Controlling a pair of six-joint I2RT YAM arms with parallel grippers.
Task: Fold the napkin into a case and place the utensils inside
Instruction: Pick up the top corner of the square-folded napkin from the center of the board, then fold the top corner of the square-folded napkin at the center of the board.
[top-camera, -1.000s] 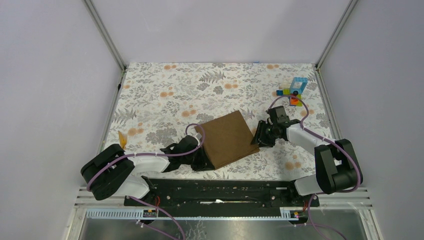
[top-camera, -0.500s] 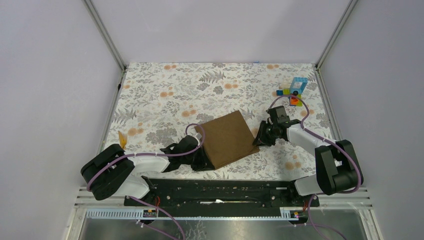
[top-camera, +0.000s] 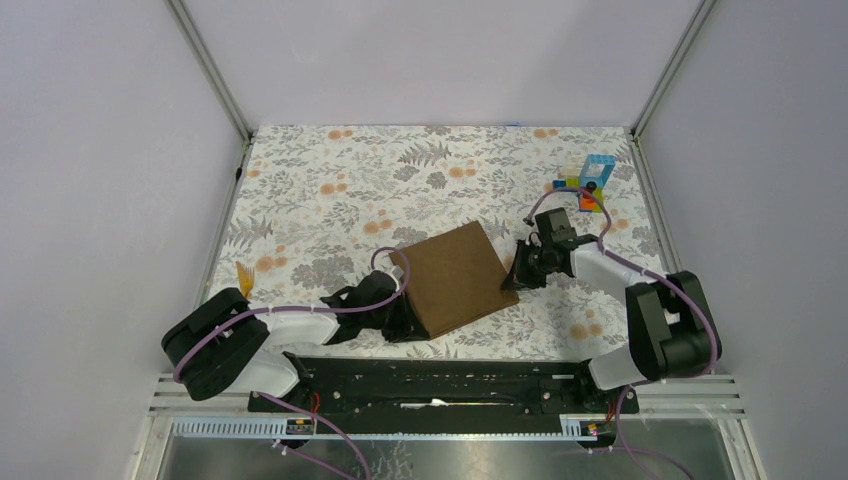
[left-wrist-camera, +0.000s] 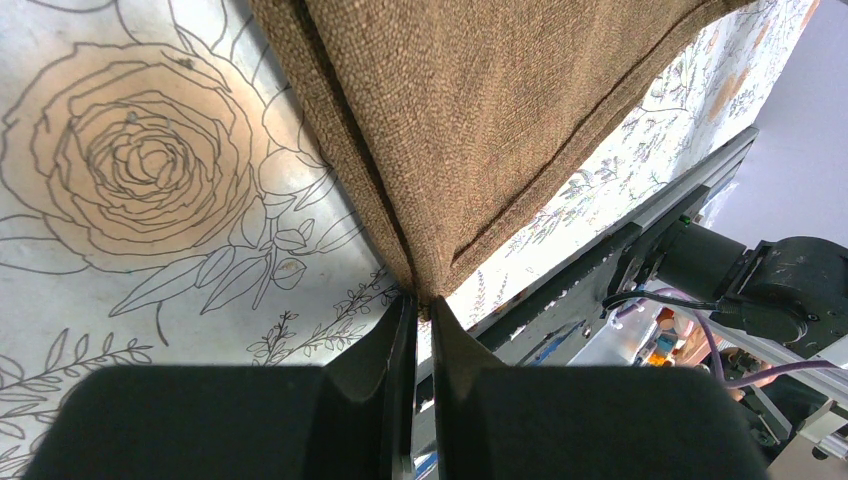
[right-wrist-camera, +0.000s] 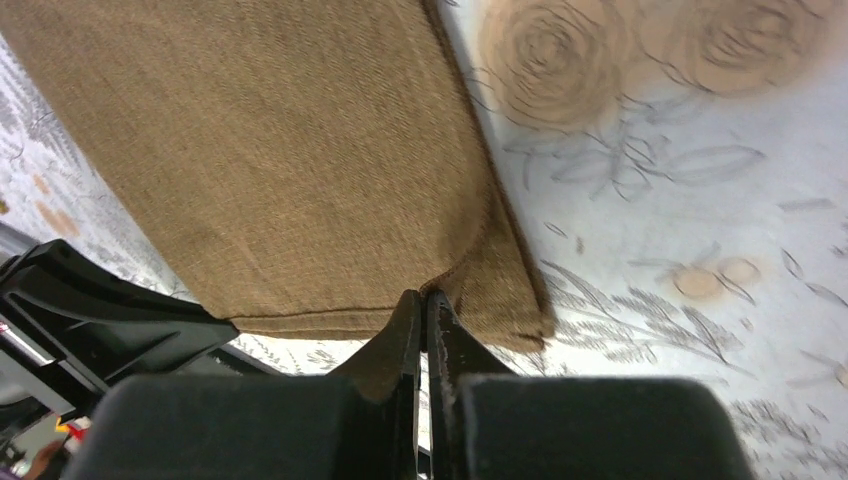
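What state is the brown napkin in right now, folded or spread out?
Folded. Both wrist views show the napkin lying in stacked layers, the left gripper and right gripper each pinching its edge.

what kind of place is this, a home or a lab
Probably a lab robot cell: aluminium frame posts and plain walls box in the floral-covered table, and the left arm and right arm are bolted at its near edge.

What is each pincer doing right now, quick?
Left pincer: closed, pinching a corner of the napkin.
Right pincer: closed, pinching the napkin's edge.
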